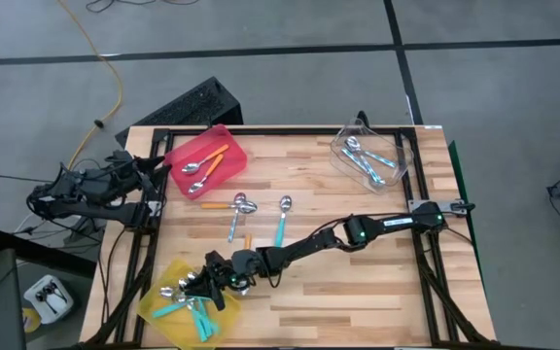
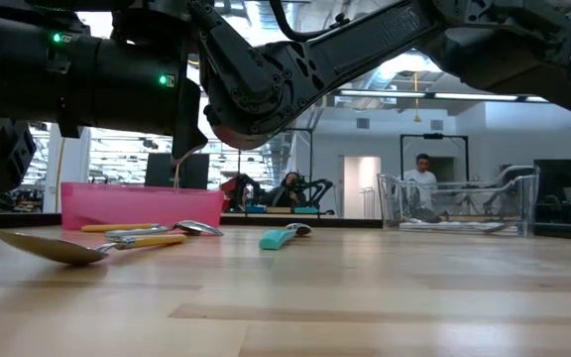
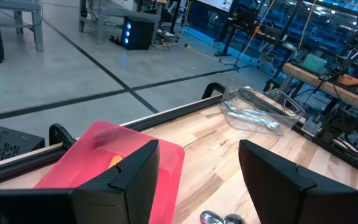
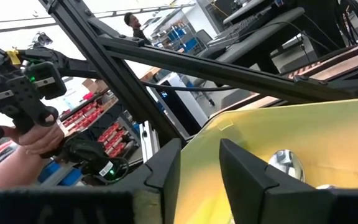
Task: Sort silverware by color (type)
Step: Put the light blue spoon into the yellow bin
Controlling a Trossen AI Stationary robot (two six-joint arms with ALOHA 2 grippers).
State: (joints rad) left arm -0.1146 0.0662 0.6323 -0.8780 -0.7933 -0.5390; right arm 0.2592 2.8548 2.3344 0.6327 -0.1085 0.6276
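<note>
The right gripper [image 1: 205,283] hangs over the yellow bin [image 1: 156,309], its fingers parted with nothing between them, teal-handled spoons [image 1: 191,303] lying just below, likely because that bin collects teal; the left gripper [image 1: 160,167] waits open by the red bin [image 1: 205,160].

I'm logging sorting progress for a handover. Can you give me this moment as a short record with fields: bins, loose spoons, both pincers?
red bin: orange-handled spoons
clear bin: light blue-handled spoons
yellow bin: teal-handled spoons
loose on table: teal spoon, light blue spoon, orange spoons
right pincer: over the yellow bin, jaws parted, nothing seen held
left pincer: open, waiting at the table's left edge by the red bin
</note>
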